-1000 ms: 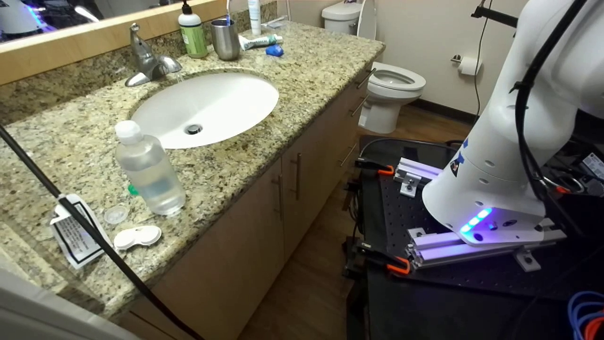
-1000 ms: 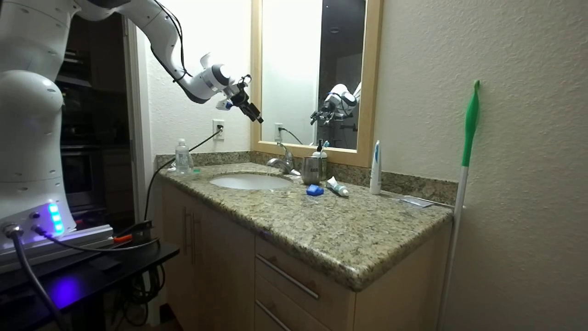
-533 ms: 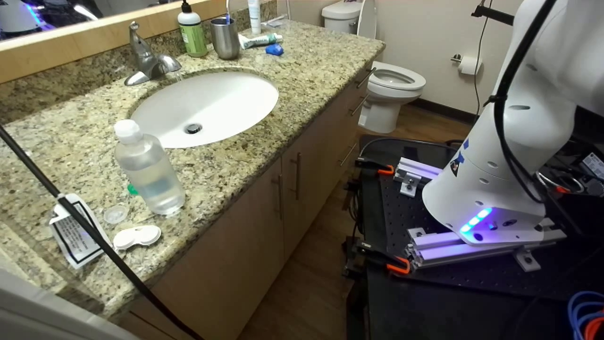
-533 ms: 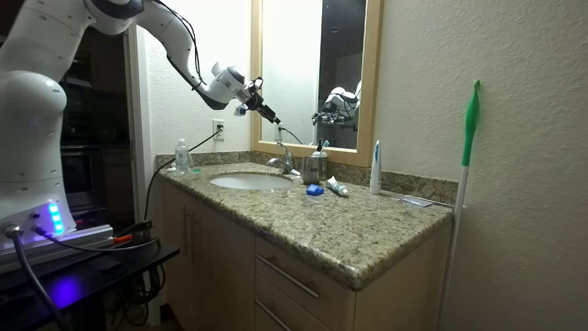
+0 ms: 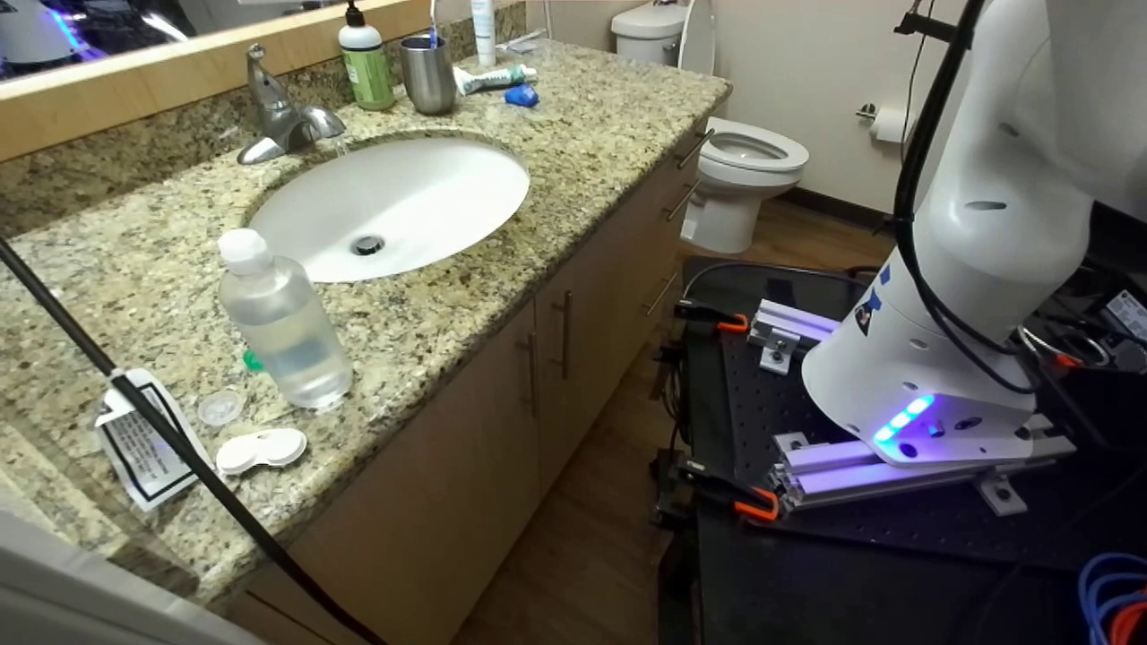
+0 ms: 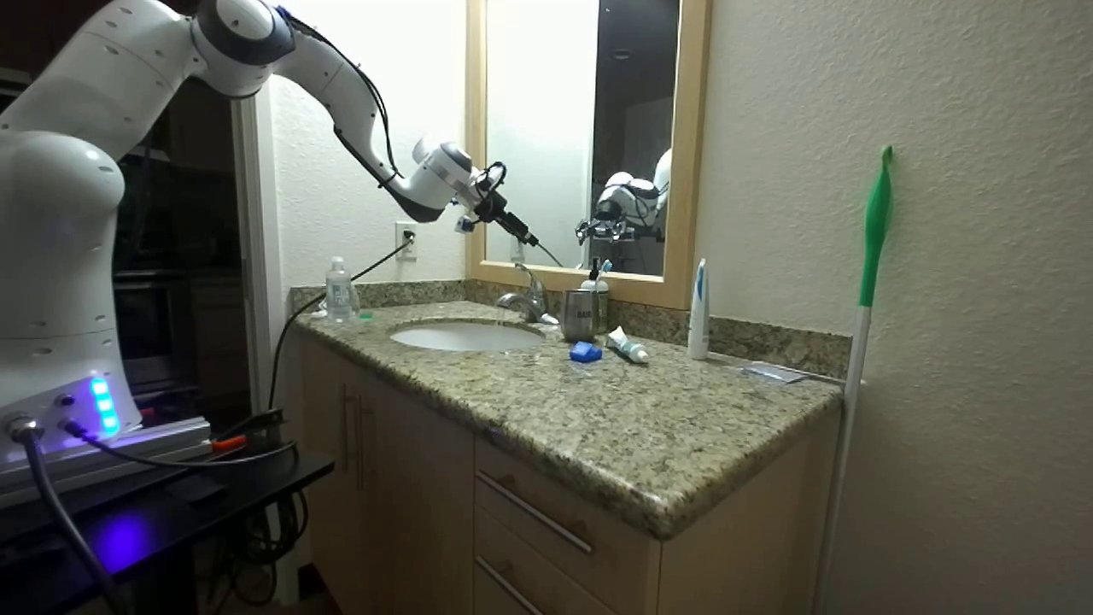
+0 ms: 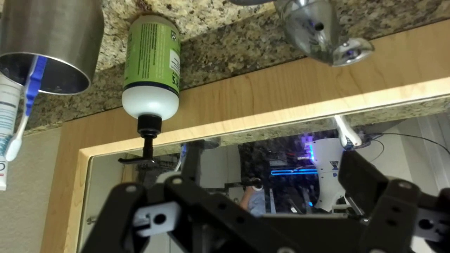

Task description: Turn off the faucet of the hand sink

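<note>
The silvery faucet (image 5: 285, 121) stands behind the hand sink (image 5: 439, 193), its lever handle raised. A faint thin stream shows under its spout. The faucet (image 6: 531, 299) and the white basin (image 6: 465, 338) show in both exterior views. My gripper (image 6: 531, 239) is in the air above the faucet, in front of the mirror, apart from everything. In the wrist view the gripper (image 7: 272, 163) is open, its fingers wide apart with nothing between them. The faucet (image 7: 311, 30) is at the top right there, upside down, with most of its spout cut off.
A green soap bottle (image 7: 152, 63) and a metal cup (image 7: 52, 38) with a toothbrush stand beside the faucet. The mirror's wooden frame (image 7: 246, 96) is behind. A clear plastic bottle (image 5: 287, 331) stands near the counter's front edge. A toothpaste tube (image 6: 628, 347) lies near the cup.
In an exterior view my arm has swung right and the gripper has come lower, closer to the faucet. The things on the counter have not moved.
</note>
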